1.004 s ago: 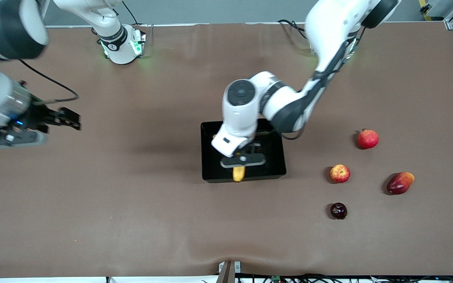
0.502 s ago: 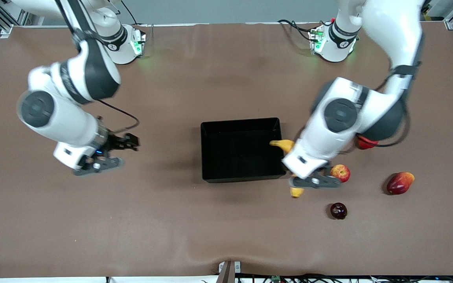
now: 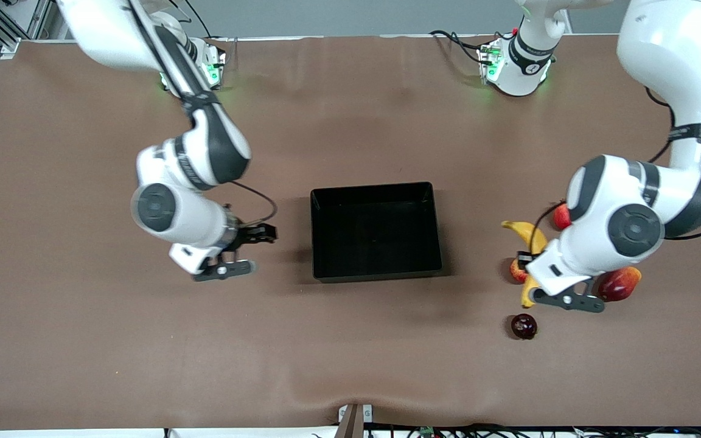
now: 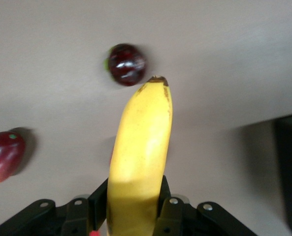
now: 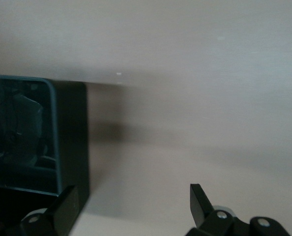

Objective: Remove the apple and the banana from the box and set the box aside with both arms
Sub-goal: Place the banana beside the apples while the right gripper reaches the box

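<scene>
Left end effector (image 4: 136, 216) clamped on banana (image 3: 530, 255), up over apple (image 3: 516, 271), toward left arm's end from box (image 3: 376, 231). Right end effector (image 5: 131, 206) spread wide, holding nothing, just beside box toward right arm's end. Box resting mid-surface (image 3: 350, 365).

I see a small dark purple round fruit (image 3: 524, 326) on the brown table (image 3: 143, 353), near a red-yellow mango-like fruit (image 3: 621, 283).
</scene>
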You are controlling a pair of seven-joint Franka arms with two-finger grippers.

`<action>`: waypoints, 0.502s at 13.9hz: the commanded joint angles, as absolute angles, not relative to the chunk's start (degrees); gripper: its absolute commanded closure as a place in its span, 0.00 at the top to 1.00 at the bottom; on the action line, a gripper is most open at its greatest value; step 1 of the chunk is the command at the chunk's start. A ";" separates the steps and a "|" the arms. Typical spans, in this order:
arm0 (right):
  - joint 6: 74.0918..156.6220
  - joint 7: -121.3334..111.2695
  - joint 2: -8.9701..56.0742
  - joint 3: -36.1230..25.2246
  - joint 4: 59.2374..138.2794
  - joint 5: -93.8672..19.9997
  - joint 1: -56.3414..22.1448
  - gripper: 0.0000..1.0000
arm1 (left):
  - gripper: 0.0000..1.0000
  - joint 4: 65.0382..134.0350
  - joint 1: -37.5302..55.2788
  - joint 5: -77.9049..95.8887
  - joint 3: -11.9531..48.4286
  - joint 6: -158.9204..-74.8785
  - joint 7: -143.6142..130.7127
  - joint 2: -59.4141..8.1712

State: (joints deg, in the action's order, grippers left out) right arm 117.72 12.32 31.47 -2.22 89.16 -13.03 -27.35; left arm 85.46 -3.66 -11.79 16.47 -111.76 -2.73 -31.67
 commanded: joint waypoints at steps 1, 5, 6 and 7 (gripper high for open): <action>121.19 20.01 34.44 -2.99 87.98 -13.36 -33.20 1.00 | 0.00 89.20 -7.81 -12.22 16.79 -117.92 4.71 -31.99; 126.82 20.48 38.40 -3.08 88.15 -9.60 -37.08 1.00 | 0.00 90.26 -12.82 -12.22 16.79 -121.81 15.89 -34.88; 127.09 20.65 39.71 -2.99 88.15 -6.62 -37.96 1.00 | 0.00 90.35 -14.49 -12.22 16.79 -124.34 18.69 -36.55; 127.09 20.65 40.16 -2.99 88.15 -6.59 -38.06 1.00 | 0.00 90.26 -15.02 -12.22 16.79 -126.37 20.55 -37.69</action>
State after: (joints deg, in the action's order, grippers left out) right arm 126.87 19.81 38.60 -2.44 89.16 -8.67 -37.34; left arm 90.03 -13.56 -11.80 16.29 -123.04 17.07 -36.20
